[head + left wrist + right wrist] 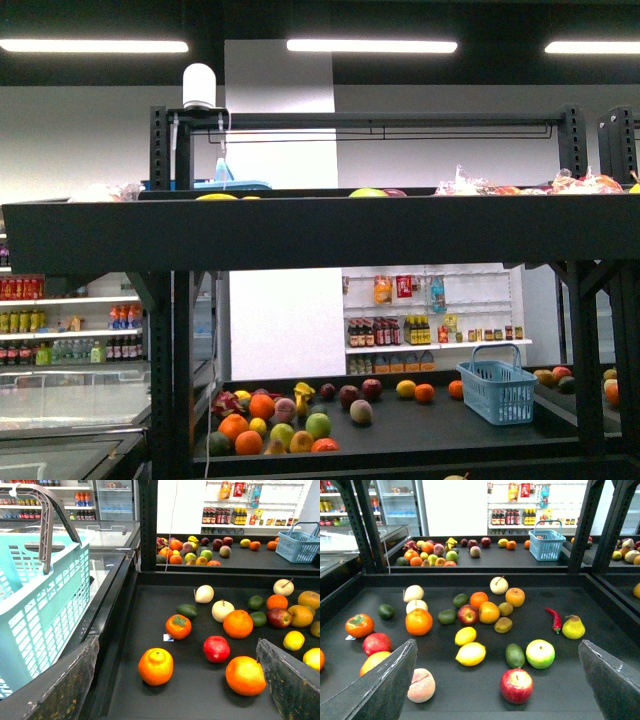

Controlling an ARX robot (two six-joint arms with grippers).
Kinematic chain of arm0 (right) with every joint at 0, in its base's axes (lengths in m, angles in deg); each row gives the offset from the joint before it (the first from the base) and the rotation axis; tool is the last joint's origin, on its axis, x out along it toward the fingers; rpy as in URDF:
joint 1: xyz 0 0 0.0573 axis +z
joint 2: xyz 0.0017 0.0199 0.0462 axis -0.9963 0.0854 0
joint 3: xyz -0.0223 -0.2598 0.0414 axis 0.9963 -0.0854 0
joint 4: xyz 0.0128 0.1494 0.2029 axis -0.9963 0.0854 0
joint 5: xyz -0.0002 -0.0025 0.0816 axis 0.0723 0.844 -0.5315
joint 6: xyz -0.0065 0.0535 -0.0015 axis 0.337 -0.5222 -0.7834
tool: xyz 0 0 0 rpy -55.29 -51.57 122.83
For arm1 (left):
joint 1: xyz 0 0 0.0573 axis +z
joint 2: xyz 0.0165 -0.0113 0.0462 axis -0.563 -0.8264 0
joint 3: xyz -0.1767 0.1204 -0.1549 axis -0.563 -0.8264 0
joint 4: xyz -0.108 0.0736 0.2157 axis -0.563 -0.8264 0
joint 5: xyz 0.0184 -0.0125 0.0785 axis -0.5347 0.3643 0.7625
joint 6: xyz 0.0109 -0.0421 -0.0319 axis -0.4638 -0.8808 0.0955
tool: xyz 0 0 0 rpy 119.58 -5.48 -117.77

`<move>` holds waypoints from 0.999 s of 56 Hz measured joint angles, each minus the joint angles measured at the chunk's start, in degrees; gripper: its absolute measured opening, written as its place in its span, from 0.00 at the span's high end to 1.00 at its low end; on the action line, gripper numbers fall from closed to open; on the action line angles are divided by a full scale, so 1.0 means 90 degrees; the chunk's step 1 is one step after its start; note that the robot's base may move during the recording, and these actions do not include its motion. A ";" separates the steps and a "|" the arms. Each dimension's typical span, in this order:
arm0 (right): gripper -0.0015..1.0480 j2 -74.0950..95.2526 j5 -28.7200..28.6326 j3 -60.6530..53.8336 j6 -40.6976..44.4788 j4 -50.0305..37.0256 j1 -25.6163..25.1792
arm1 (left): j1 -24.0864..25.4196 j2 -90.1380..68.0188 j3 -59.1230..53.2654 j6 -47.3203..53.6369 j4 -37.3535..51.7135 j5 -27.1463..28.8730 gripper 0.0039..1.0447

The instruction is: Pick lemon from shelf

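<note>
On our left gripper [176, 641], the fingers [62, 685] are broad dark grey slabs, scuffed and flecked with pale specks. On our right gripper [497, 642], the fingers [615, 680] are dark grey too, smoother, with pale worn edges.

Blue basket [547, 550], red chili [554, 620], pear [573, 628]

L gripper [176, 677] & R gripper [497, 680]: jaws wide apart.

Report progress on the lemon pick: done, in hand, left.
Done: nothing yet. The lemon lies on the shelf deck among other fruit. In hand: the right gripper hangs open over that deck, facing the lemon. The left gripper is open and empty. Left: probably descend, close on the lemon, lift it out.
</note>
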 joint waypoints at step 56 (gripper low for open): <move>0.07 0.0000 0.0000 0.0000 0.0000 0.0000 0.0000 | 0.4435 -0.8789 0.6169 -0.6504 0.0903 -0.4660 0.07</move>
